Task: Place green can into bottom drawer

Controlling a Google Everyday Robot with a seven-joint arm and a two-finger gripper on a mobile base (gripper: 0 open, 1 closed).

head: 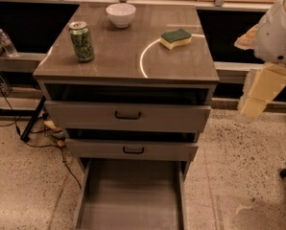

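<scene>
Drawers of the grey-brown cabinet [133,63] are seen pulled out by differing amounts. The two upper drawers [127,115] are left slightly ajar, while the bottom drawer [128,200] is drawn far out over the speckled floor [239,176], with its flat grey base and low side walls exposed. The green can [81,41] is stood upright on the cabinet's top, near the left front corner and well apart from the bottom drawer. A white bowl [121,14] is set behind it by the back edge, and a green-and-yellow sponge [175,38] is laid to the right. The gripper [258,92] is held at the right of the view, beside the cabinet and well apart from the can. It is fully open. A clear water bottle [7,42] is seen on a ledge at far left.
</scene>
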